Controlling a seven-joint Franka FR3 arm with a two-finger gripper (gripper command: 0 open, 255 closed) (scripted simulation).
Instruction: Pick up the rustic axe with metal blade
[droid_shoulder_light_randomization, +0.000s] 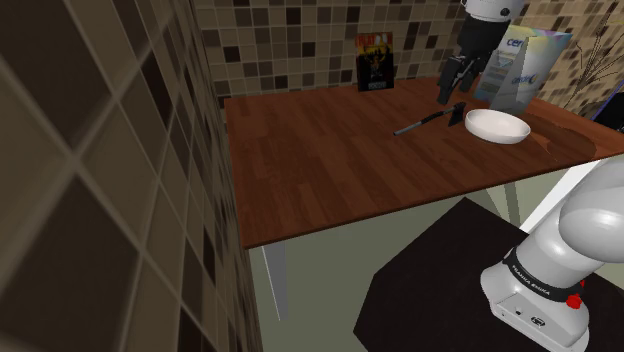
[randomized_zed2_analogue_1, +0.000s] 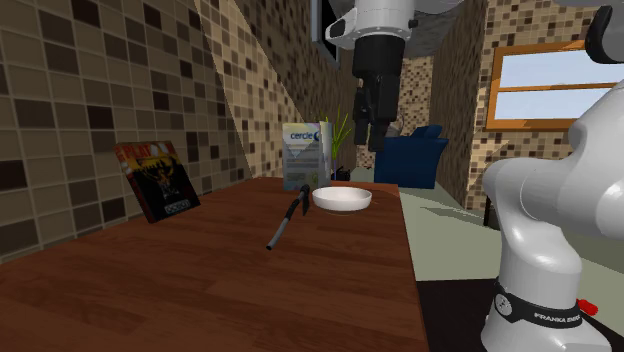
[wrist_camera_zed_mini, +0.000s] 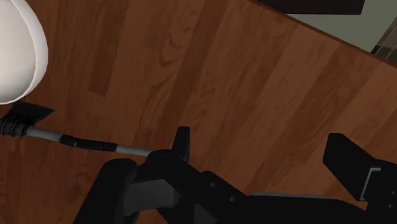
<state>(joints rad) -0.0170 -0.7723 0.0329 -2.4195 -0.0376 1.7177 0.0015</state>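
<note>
The axe (droid_shoulder_light_randomization: 428, 121) lies flat on the wooden table (droid_shoulder_light_randomization: 330, 170), a thin grey handle with dark bands and a small dark head next to a white bowl (droid_shoulder_light_randomization: 497, 127). My black gripper (droid_shoulder_light_randomization: 449, 88) hangs open above the axe's head end, well clear of the table. In the second exterior view the gripper (randomized_zed2_analogue_1: 372, 125) hovers high over the axe (randomized_zed2_analogue_1: 283, 225) and bowl (randomized_zed2_analogue_1: 341, 199). In the wrist view the axe handle (wrist_camera_zed_mini: 95, 144) runs from the bowl (wrist_camera_zed_mini: 19, 51) up to one finger (wrist_camera_zed_mini: 182, 143); nothing lies between the gripper's (wrist_camera_zed_mini: 264, 153) fingers.
A cereal box (droid_shoulder_light_randomization: 525, 65) stands behind the bowl by the tiled wall. A dark book (droid_shoulder_light_randomization: 376, 62) leans against the back wall. A tiled wall borders the table on the shoulder view's left. My stand (droid_shoulder_light_randomization: 450, 290) sits by the table's near edge.
</note>
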